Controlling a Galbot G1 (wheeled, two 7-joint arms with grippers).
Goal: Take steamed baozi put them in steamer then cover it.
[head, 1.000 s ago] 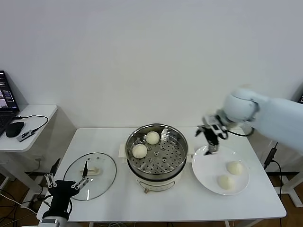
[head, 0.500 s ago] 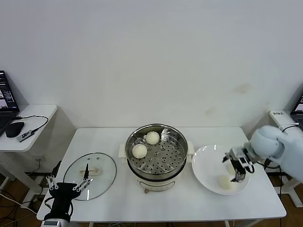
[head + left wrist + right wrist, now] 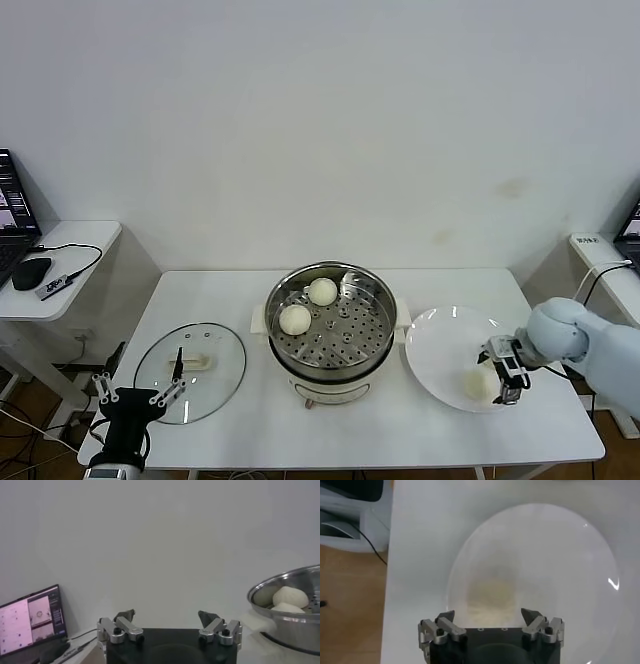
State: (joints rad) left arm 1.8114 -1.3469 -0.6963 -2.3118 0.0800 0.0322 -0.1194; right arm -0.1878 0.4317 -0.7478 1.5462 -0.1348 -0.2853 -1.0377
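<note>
**Right gripper low over the plate, jaws wide around a bun**

Right gripper (image 3: 507, 372) down at the white plate (image 3: 440, 340) on the table's right side, jaws spread wide (image 3: 490, 617), holding nothing, straddling one steamed baozi (image 3: 492, 597) on the plate. Only one bun on the plate plainly seen from the head view (image 3: 476, 383), just beside the gripper. Two more baozi (image 3: 295, 319) (image 3: 322, 291) resting on the perforated tray inside the steamer (image 3: 330, 335) at table centre, toward its left rear. Cover (image 3: 191, 371) lying flat on the table, left of the steamer, apart from it. Left gripper (image 3: 140, 391) parked high at the table's front left edge near the cover, fingers (image 3: 127, 615) splayed open and empty.
</note>
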